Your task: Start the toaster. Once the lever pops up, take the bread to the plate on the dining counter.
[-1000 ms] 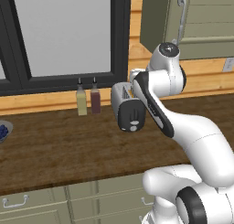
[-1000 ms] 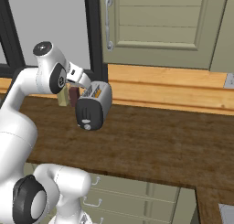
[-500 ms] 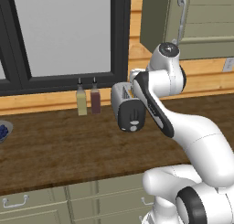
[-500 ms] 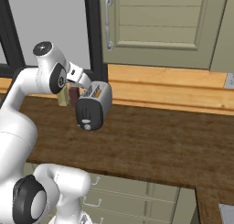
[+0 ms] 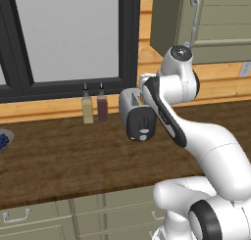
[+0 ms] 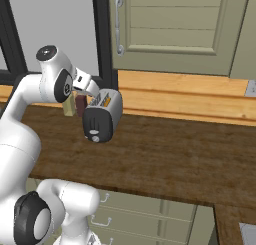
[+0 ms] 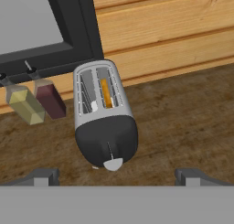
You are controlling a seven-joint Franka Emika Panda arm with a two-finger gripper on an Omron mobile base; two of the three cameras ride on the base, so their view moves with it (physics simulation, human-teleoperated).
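The toaster (image 7: 104, 115) stands on the dark wood wall counter (image 5: 59, 160), silver-bodied, with its rounded black end face towards me. A slice of bread (image 7: 106, 93) sits low in one of its top slots, only its orange-brown edge showing. A grey lever tab (image 7: 113, 163) sticks out at the bottom of the black face. My gripper (image 7: 117, 176) hovers above and just in front of the toaster (image 5: 139, 119), open, with nothing between its fingertips (image 7: 43, 175). From the right the toaster (image 6: 102, 116) sits under my hand. The plate and the dining counter are out of view.
Two slim bottles, one yellowish (image 5: 87, 108) and one dark red (image 5: 102, 106), stand left of the toaster against the window sill. A grey bowl (image 5: 4, 141) with something blue in it lies at the counter's far left. A cabinet door (image 6: 175, 29) hangs above, with drawers below the counter.
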